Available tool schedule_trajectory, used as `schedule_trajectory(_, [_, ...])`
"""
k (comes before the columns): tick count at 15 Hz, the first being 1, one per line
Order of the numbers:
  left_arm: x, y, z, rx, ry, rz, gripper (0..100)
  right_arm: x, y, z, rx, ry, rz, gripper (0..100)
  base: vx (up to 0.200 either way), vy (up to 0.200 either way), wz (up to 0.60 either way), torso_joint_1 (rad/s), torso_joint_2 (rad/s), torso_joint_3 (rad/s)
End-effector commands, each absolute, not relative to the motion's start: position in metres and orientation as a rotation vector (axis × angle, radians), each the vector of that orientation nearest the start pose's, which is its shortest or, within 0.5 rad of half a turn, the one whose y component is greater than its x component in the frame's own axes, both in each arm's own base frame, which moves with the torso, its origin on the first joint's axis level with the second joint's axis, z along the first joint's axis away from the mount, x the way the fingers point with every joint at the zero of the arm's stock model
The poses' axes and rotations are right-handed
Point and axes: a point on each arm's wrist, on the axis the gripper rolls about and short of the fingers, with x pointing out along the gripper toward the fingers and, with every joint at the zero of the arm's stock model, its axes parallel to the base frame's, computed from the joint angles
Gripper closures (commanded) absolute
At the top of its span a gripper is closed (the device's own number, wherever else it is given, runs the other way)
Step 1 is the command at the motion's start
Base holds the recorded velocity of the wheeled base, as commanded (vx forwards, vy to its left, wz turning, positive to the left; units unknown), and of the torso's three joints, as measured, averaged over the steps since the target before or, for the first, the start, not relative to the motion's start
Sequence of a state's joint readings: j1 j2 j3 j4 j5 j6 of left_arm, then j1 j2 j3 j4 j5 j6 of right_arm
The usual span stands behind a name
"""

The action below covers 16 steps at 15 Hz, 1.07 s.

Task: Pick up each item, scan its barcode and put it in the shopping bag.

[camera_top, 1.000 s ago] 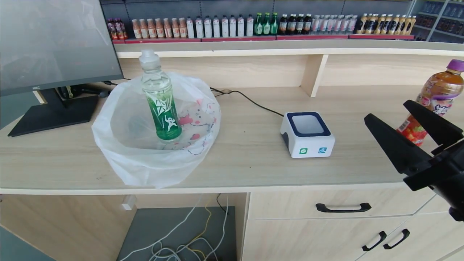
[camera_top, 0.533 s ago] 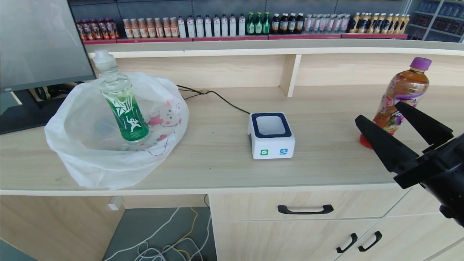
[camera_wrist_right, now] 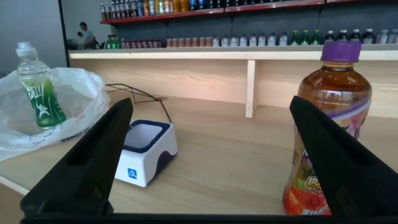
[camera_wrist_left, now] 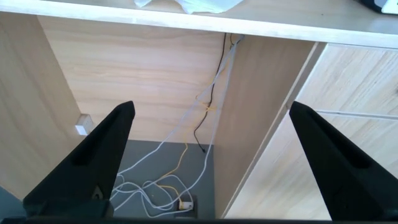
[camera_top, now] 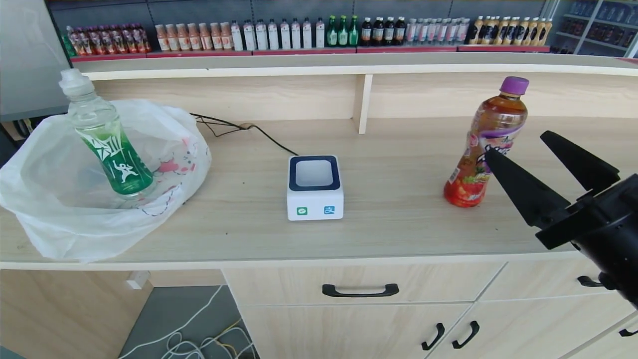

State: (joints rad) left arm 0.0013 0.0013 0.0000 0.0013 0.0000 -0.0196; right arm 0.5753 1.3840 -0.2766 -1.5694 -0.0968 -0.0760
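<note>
Right claw (camera_top: 515,143) gapes wide, empty, near tea bottle (camera_top: 496,114).

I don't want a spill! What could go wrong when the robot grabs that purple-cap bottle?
The open right gripper is close to the tall bottle; a finger might bump it over. Also, the green bottle leans in the soft bag, so adding another could knock it down.
</note>
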Motion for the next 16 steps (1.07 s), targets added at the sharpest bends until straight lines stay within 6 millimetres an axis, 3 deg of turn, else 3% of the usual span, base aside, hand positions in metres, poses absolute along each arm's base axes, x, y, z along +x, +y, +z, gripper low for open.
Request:
schedule_trajectory(1, [-0.023,0.000,0.075,-0.020,0.003,0.002,0,0.155,0.097,0.211,0.070,-0.427,0.454,0,0.000,-0.200,0.00,-0.002,0.00,0.002])
schedule_trajectory(3, [-0.023,0.000,0.075,-0.017,0.003,0.002,0,0.154,0.095,0.207,0.063,-0.410,0.445,0,0.000,-0.200,0.00,-0.002,0.00,0.002])
schedule_trajectory(6, [-0.023,0.000,0.075,-0.017,0.003,0.002,0,0.165,0.090,0.198,0.039,-0.368,0.396,0,0.000,0.000,0.00,0.000,0.00,0.000])
schedule_trajectory(11, [-0.023,0.000,0.075,-0.009,0.003,0.002,0,0.197,0.094,0.169,-0.011,-0.231,0.348,0,0.000,0.000,0.00,0.000,0.00,0.000])
schedule_trajectory(16, [-0.023,0.000,0.075,-0.009,0.003,0.002,0,0.225,0.089,0.165,-0.024,-0.217,0.279,0,0.000,0.000,0.00,0.000,0.00,0.000])
